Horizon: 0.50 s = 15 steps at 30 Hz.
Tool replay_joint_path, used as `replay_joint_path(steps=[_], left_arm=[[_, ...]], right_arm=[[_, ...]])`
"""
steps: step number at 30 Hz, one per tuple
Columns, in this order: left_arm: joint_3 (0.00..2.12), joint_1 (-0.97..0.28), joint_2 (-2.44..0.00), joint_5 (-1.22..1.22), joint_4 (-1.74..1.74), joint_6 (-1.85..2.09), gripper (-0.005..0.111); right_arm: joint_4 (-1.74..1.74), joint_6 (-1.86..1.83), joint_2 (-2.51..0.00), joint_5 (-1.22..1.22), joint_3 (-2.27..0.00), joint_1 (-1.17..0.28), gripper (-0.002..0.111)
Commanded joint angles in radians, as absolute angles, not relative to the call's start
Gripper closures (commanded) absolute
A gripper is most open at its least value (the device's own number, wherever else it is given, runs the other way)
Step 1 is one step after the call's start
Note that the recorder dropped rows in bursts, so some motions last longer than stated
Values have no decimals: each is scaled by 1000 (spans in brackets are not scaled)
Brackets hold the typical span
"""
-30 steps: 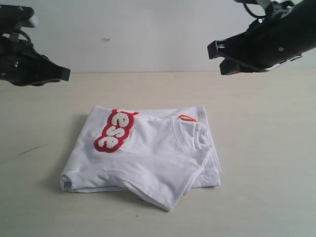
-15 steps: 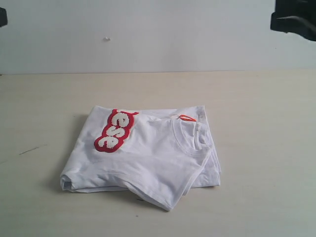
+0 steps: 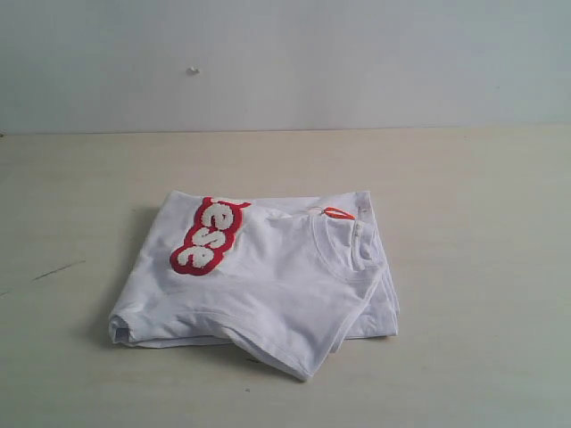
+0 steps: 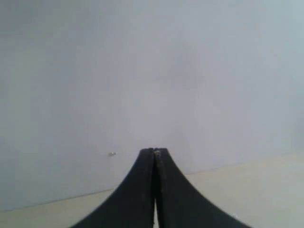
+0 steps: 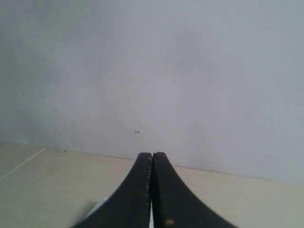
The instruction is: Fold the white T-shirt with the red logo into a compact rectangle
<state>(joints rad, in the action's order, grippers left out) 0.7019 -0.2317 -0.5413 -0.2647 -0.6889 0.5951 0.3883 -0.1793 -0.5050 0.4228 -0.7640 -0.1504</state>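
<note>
We see the white T-shirt (image 3: 268,285) lying folded on the worktop (image 3: 482,267), near the middle of the exterior view. It makes a rough rectangle of several stacked layers, and the edges do not line up neatly. The top layer sits slightly askew, and one corner (image 3: 299,370) of it pokes out past the near edge of the stack. The red logo (image 3: 207,236) lies face up on the left part of the top layer and runs diagonally. Only a few of its white letters show before the fold cuts it off. The ribbed collar (image 3: 352,254) sits on the right part of the stack, and the small orange neck tag (image 3: 337,213) lies just beyond it, by the far edge. The shirt touches nothing but the worktop.

Neither arm appears in the exterior view. In the left wrist view the left gripper (image 4: 154,151) has its two black fingers pressed together with nothing between them. It points at the pale wall (image 3: 357,62) above the worktop's far edge. The right gripper (image 5: 152,154) looks the same in its own view, fingers closed tight on nothing and facing the wall. A small pale speck (image 3: 193,69) on the wall shows in all three views. Beside one right finger a small white patch (image 5: 97,207) shows low down, and we cannot tell what it is.
</note>
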Motion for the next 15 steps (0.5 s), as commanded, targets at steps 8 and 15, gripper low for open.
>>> replay_joint_path(steps=[8, 15], left_arm=[[595, -229, -262, -264, -783, 590, 107], [595, -229, -245, -283, -783, 592, 107]], right_arm=[[381, -180, -236, 542, -757, -151, 108], [384, -181, -187, 550, -757, -151, 108]])
